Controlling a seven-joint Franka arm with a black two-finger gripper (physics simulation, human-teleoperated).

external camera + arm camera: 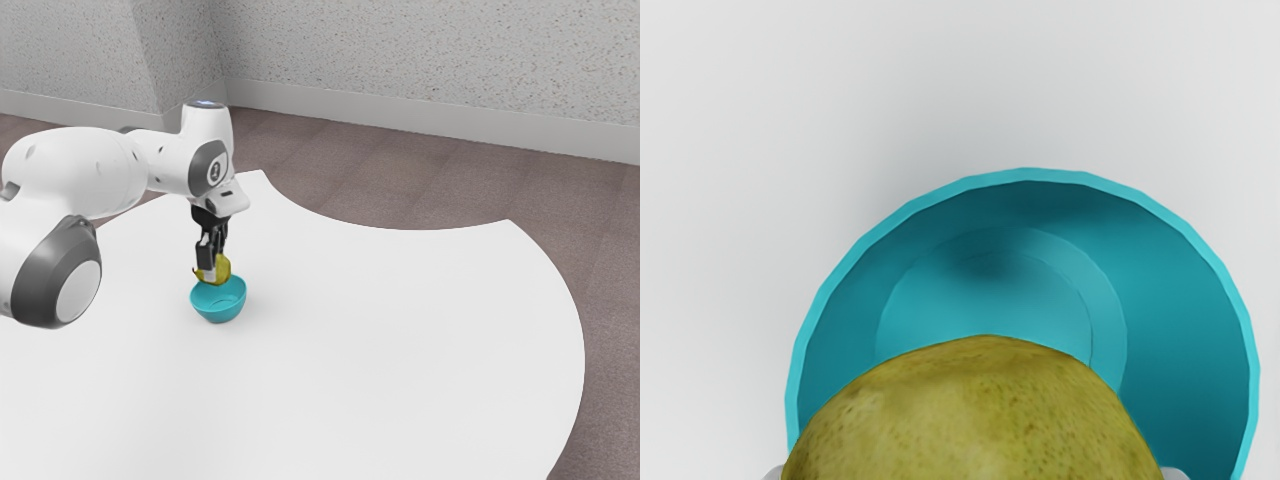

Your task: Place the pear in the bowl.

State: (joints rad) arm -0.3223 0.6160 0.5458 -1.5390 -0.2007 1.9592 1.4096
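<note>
1. My gripper [215,268] is clamped on the pear [223,270], one finger on each side of the fruit.
2. The pear is held just above the bowl [219,306]. I cannot tell whether its underside is already lower than the rim [1030,175].
3. Governing relation: the bowl's opening lies beneath the pear, with part of its inside exposed beyond the fruit. The coming move is a short, straight descent, then release.
4. Caution: off-centre lowering may catch the rim and tip the bowl on the white table [400,340].
</note>
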